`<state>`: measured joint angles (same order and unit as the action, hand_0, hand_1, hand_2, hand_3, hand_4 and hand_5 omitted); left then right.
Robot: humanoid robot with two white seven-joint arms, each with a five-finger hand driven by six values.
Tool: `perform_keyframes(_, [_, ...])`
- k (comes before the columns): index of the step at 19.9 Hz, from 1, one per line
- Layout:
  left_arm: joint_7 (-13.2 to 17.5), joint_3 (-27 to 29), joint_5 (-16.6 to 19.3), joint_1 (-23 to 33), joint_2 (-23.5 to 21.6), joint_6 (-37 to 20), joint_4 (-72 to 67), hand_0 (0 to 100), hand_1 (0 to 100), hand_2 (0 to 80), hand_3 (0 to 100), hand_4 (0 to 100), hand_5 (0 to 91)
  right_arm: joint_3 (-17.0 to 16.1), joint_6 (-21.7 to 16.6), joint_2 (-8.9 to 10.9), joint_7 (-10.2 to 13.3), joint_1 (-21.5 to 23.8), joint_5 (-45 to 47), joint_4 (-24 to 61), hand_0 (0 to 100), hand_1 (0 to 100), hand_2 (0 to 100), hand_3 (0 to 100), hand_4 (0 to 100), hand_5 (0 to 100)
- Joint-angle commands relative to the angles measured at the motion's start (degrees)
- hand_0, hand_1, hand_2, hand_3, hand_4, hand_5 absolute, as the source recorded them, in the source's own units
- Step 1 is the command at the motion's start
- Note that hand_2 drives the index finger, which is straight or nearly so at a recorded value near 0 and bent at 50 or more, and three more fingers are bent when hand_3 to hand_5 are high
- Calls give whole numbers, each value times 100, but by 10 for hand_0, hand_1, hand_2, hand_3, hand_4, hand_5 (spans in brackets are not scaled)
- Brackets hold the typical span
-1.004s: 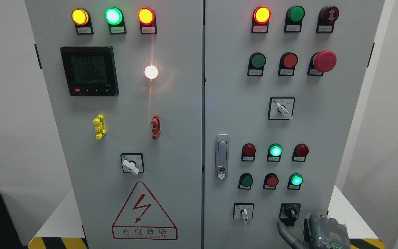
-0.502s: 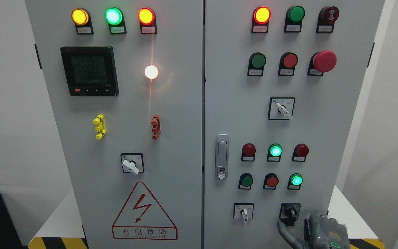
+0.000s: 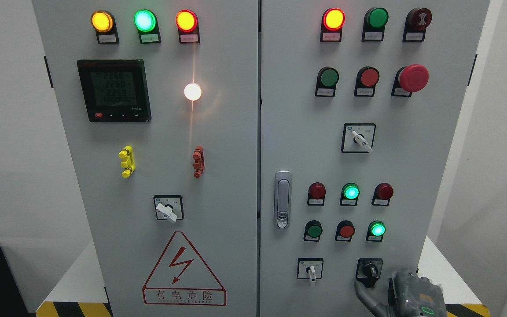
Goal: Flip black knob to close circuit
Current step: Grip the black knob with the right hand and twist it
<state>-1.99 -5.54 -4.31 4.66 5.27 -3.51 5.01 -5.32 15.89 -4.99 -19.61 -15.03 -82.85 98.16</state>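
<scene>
The black knob sits in a black square plate at the lower right of the grey cabinet's right door, its handle tilted up to the left. My right hand comes in at the bottom edge just below and right of the knob. One grey finger reaches up-left under the plate, a small gap short of the knob. The hand is open and holds nothing; most of it is cut off by the frame. My left arm does not show.
A white-handled selector sits left of the knob. Above are red and green buttons with two lit green lamps, a door latch, another selector and a red mushroom stop button. The left door has a meter.
My right hand has hardly shifted, staying just under the knob. The knob's handle keeps the same tilt. Only the meter digits differ.
</scene>
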Motion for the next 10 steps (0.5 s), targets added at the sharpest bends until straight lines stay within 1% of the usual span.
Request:
perform_keyframes(1, [-4,0,0,0,0,-1,0,120,556,0,0,0,0,-109,2,25,-7,-18,15,-43,0,30,922,1000,982,977])
perform_keyframes(10, [-4,0,0,0,0,-1,0,120,556,0,0,0,0,-302,-33,42,-16,-18,50,-34,0,29,920,1000,983,977])
